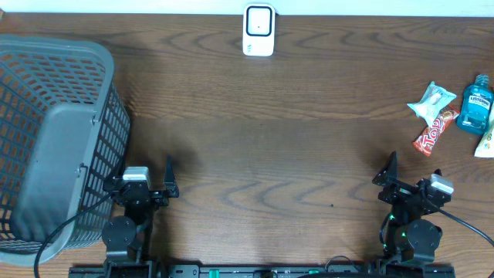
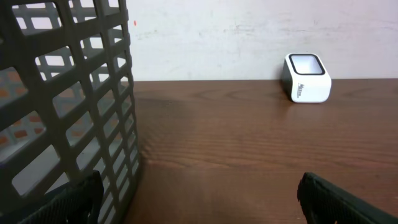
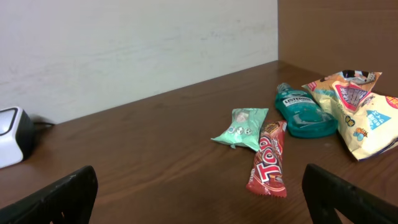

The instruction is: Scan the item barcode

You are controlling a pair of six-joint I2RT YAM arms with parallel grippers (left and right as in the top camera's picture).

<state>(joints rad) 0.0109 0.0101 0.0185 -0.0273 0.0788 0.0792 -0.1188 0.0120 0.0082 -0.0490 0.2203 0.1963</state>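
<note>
At the table's (image 1: 270,147) near edge, the left gripper (image 2: 199,202) and right gripper (image 3: 199,199) stand wide open, with candy bar (image 1: 429,133), packet (image 1: 431,100) and mouthwash (image 1: 475,104) far right, scanner (image 1: 258,29) far centre.

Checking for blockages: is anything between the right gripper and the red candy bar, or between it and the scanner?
Nothing visible: bare table separates the open right gripper from the candy bar, and the bar from the scanner.
</note>
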